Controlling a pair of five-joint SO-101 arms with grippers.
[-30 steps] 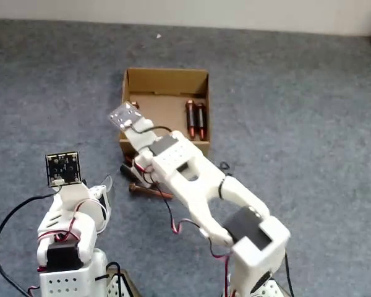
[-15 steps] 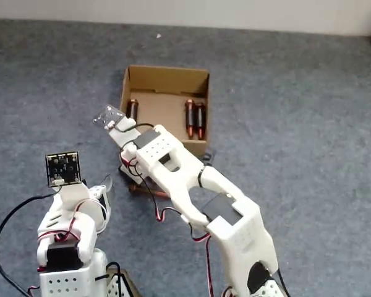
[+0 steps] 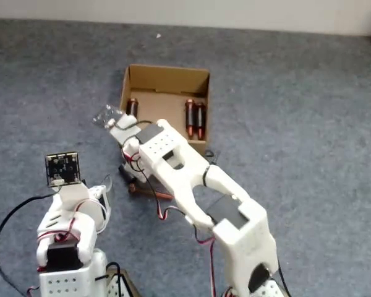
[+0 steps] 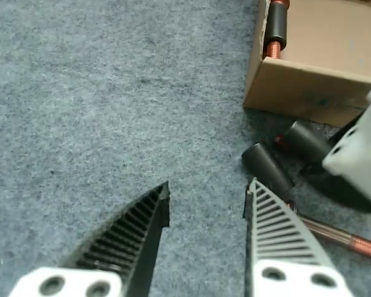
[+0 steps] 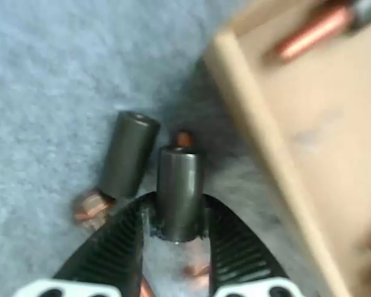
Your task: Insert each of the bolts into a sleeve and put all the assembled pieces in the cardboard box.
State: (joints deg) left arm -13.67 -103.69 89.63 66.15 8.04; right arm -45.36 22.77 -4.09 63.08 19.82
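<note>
My right gripper (image 5: 176,207) is shut on a black sleeve (image 5: 179,176) lying on the carpet just outside the cardboard box (image 5: 253,142); a copper tip (image 5: 183,138) peeks out at the sleeve's far end. A second black sleeve (image 5: 128,162) lies right beside it. A loose copper bolt (image 3: 151,193) rests on the carpet under the right arm (image 3: 173,164). My left gripper (image 4: 207,192) stands open over bare carpet, close to the two sleeves (image 4: 269,168). Three assembled pieces lie in the box (image 3: 164,77): one by the left wall (image 3: 131,106), two by the right wall (image 3: 195,119).
Grey carpet spreads all around the box. The right arm's white body (image 4: 358,154) lies across the ground in front of the box. Wires (image 3: 219,166) trail beside the arm. Open floor lies left of the box and to the far right.
The right arm's wrist has swung left from the box's front-left corner, uncovering the assembled piece by the left wall. The left arm has not moved.
</note>
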